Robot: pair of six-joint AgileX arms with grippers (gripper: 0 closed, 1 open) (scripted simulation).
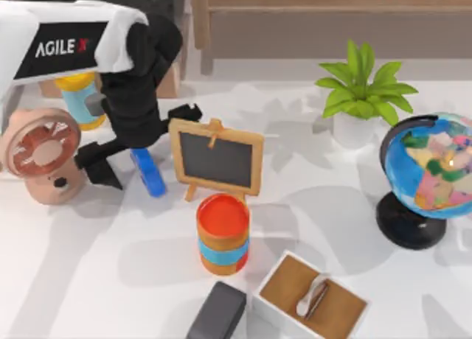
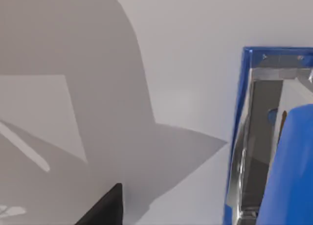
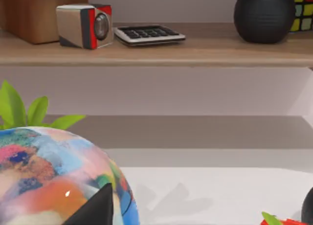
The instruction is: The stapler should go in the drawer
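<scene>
Progress: early, nothing stowed. One stapler point(image 1: 148, 172) lies on the bench point(image 1: 110, 280), between the left gripper's point(image 1: 125, 161) jaws, which stand spread around it with no grip yet, as far as I can judge. Left: close, lift, carry, drop into drawer. Count outward: one chalkboard point(image 1: 216, 158), one fan point(image 1: 42, 153), one globe point(image 1: 426, 169). Right gripper point(image 3: 95, 208) parked beside the globe; jaw state unclear.

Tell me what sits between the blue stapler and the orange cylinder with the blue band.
In the top view, the little chalkboard on its wooden easel stands between the stapler and the orange cylinder; its lower edge reaches toward the cylinder's rim.
</scene>
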